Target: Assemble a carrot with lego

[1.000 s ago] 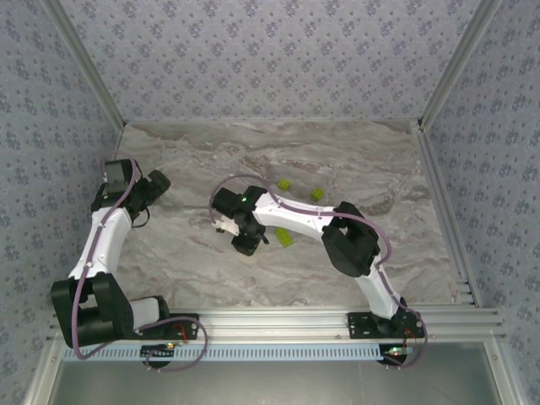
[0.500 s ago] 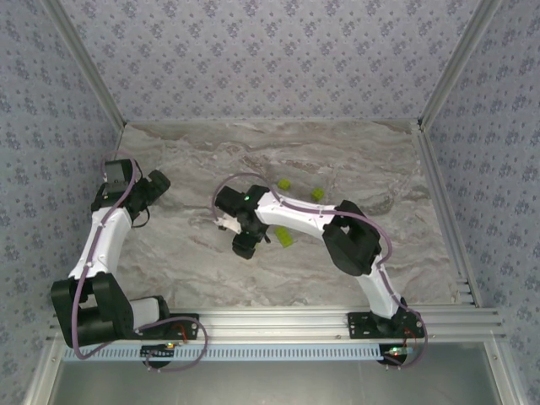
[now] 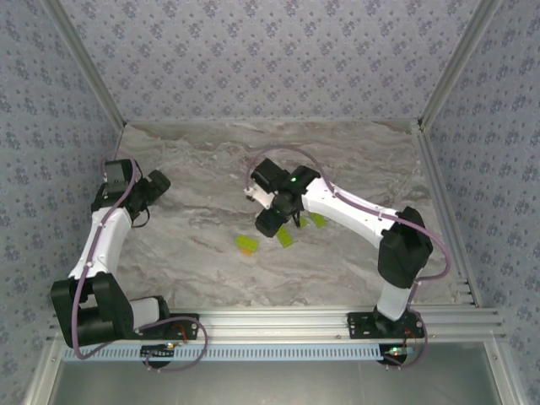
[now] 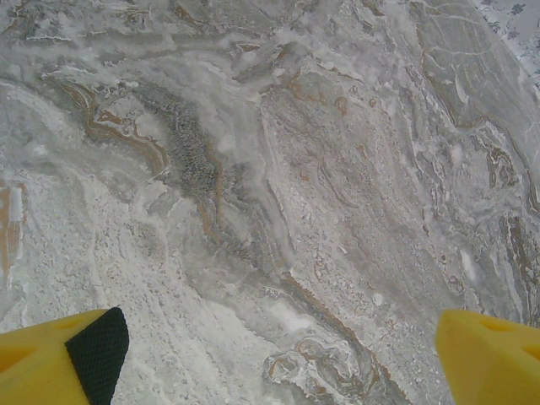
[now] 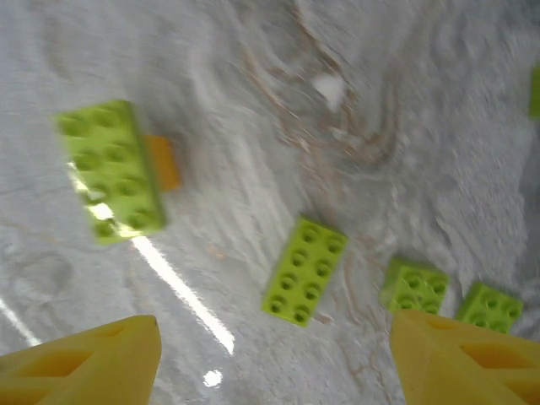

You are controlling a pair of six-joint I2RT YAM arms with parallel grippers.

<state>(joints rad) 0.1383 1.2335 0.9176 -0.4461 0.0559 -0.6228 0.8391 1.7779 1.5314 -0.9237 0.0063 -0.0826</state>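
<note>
A lime-green two-by-four brick with an orange brick (image 5: 162,162) under its edge lies on the marble as a small build (image 3: 246,245) (image 5: 110,170). Loose lime-green lego lies to its right: a two-by-four brick (image 5: 304,270) (image 3: 286,239) and two small square ones (image 5: 413,285) (image 5: 489,305). My right gripper (image 3: 272,223) (image 5: 274,371) hovers open above the loose two-by-four brick, holding nothing. The left gripper (image 3: 152,190) (image 4: 278,363) stands open over bare marble at the far left.
Another green brick (image 3: 319,220) lies just right of my right gripper. A green edge (image 5: 535,91) shows at the right border of the right wrist view. The marble table (image 3: 211,160) is ringed by aluminium rails and patterned walls.
My right gripper opened and left the green-and-orange build on the table. It then drew back up and to the right. The left arm stayed still.
</note>
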